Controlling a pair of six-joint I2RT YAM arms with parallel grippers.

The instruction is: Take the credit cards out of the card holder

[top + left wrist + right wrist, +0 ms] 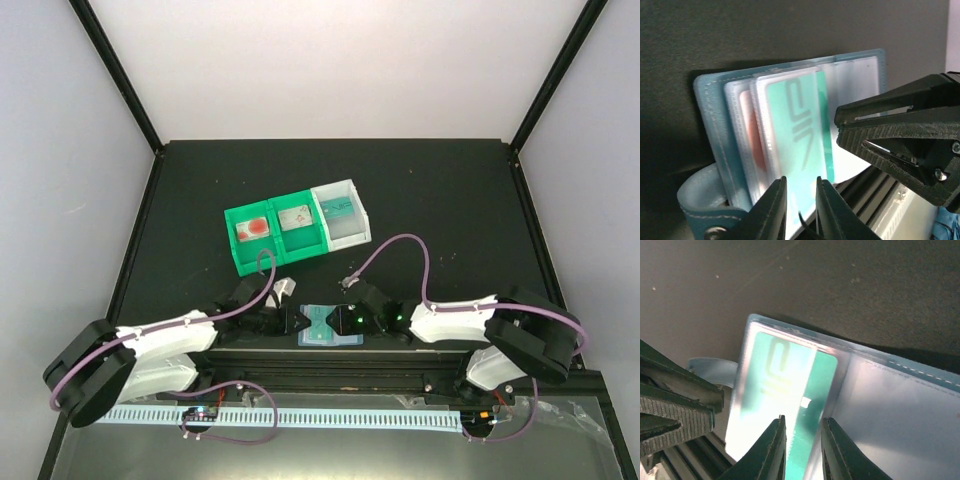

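The light-blue card holder (328, 339) lies open at the table's near edge, between both grippers. A teal-green credit card (792, 130) sits in its clear pocket, and a whitish card with a red mark (746, 125) shows in a pocket behind it. My left gripper (801, 181) stands over the teal card's lower edge, jaws a narrow gap apart, card showing between them. My right gripper (803, 419) comes from the other side, jaws also slightly apart over the same teal card (785, 375). In the top view the left gripper (297, 320) and right gripper (352, 320) flank the holder.
A green two-part bin (280, 258) and a white bin (350, 238) stand behind the holder, with cards lying inside. The holder's side tab (695, 200) curls out on the left. A black mounting rail (330, 365) runs just under the holder's near edge.
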